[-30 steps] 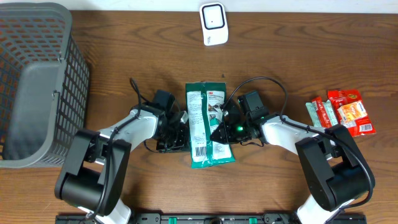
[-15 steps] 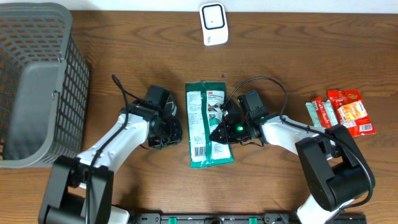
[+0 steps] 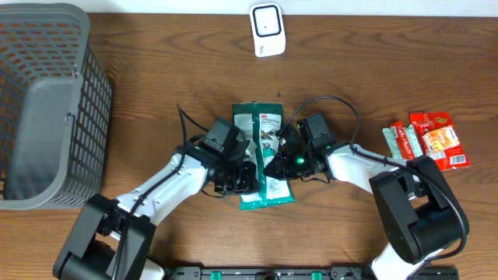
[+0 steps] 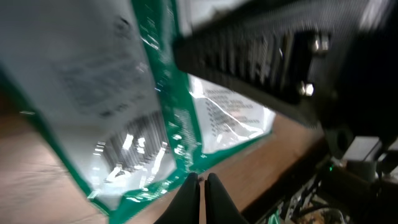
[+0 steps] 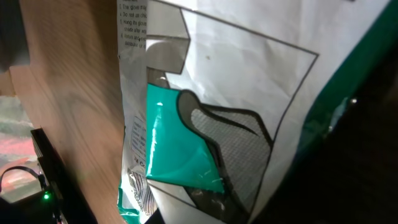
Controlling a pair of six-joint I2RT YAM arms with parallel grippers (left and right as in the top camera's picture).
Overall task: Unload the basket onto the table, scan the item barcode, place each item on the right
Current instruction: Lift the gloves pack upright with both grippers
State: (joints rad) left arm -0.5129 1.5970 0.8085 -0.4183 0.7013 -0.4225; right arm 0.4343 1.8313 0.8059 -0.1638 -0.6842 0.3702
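A green-and-white package (image 3: 250, 128) lies in the middle of the wooden table, below the white scanner (image 3: 267, 29) at the far edge. My left gripper (image 3: 243, 177) sits over the package's lower left part. In the left wrist view its fingers (image 4: 200, 182) are shut with nothing between them, tips at the package's (image 4: 93, 81) green edge beside the barcode (image 4: 134, 152). My right gripper (image 3: 274, 165) is shut at the package's middle seam. The right wrist view is filled by the package (image 5: 211, 93), with a barcode (image 5: 140, 190) at the lower left and the fingers themselves hidden.
A grey mesh basket (image 3: 93, 101) stands at the left edge of the table. Red snack packs (image 3: 440, 140) and a green-and-red pack (image 3: 405, 141) lie at the right. Cables loop from both wrists close to the package.
My left arm swung out to the left, then came back right onto the package's left side. The right arm stayed at the package's middle seam.
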